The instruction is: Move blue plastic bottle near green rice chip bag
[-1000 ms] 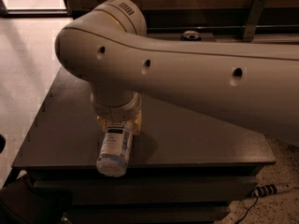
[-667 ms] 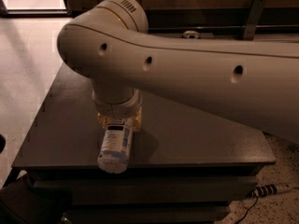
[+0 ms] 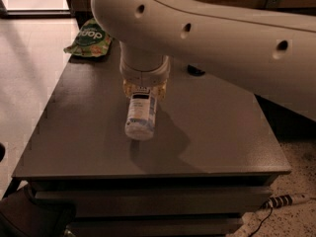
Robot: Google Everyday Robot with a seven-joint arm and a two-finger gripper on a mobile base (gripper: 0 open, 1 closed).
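The blue plastic bottle (image 3: pixel 140 115) is a clear bottle with a white and pale-blue label. It points its end toward the camera and hangs slightly above the dark table (image 3: pixel 222 132), casting a shadow to its right. My gripper (image 3: pixel 143 90) sits under the big white arm (image 3: pixel 207 28) and is shut on the bottle's far end. The green rice chip bag (image 3: pixel 90 37) lies at the table's far left corner, well beyond and left of the bottle.
A small dark object (image 3: pixel 196 71) lies on the table behind the arm. The table's front edge (image 3: pixel 148 172) is near the camera. A power strip cable (image 3: pixel 286 200) lies on the floor at lower right. Light floor lies to the left.
The bottle has risen off the table near the front edge and moved with the gripper toward the middle. The green bag has come into view at the far left.
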